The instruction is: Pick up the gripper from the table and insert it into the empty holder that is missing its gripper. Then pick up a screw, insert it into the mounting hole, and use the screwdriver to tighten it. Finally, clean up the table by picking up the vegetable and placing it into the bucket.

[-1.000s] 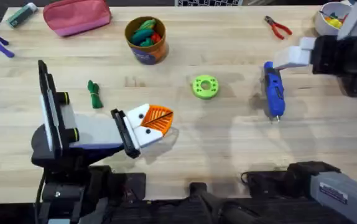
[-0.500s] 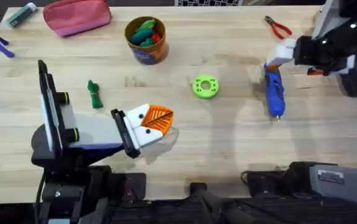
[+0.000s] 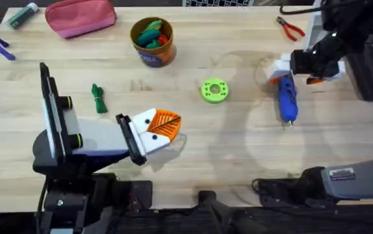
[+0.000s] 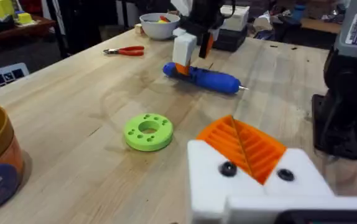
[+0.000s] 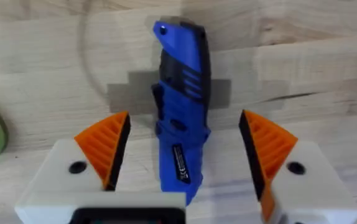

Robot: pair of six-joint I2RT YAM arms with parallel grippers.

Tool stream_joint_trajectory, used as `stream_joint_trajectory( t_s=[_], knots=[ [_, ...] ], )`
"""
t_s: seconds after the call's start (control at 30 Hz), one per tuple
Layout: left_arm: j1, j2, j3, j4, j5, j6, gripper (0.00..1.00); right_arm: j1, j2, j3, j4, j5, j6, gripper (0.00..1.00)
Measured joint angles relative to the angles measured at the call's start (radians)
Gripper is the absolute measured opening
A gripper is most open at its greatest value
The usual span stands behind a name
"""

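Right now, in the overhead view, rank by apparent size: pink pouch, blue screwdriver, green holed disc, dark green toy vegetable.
1. Pink fabric pouch
2. Blue pen-shaped screwdriver
3. Bright green holed disc
4. Dark green knobbly toy vegetable

Blue screwdriver (image 3: 286, 99) flat on the table; green vegetable (image 3: 98, 99) well apart from brown-orange bucket (image 3: 153, 41).
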Motion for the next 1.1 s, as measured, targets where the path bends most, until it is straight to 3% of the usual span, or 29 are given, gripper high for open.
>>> stream_joint_trajectory(
  t_s=[0.33, 0.5, 0.87, 1.1],
  knots=[
    [0.000, 0.000, 0.000, 0.000, 0.000, 0.000, 0.008, -0.004, 0.093, 0.000, 0.037, 0.000, -0.051, 0.951],
    [0.000, 0.000, 0.000, 0.000, 0.000, 0.000, 0.008, -0.008, 0.095, 0.000, 0.043, 0.000, -0.055, 0.876],
    [0.000, 0.000, 0.000, 0.000, 0.000, 0.000, 0.008, -0.010, 0.095, 0.000, 0.048, -0.002, -0.055, 0.870],
    [0.000, 0.000, 0.000, 0.000, 0.000, 0.000, 0.008, -0.010, 0.130, 0.000, 0.054, -0.005, -0.055, 0.816]
  ],
)
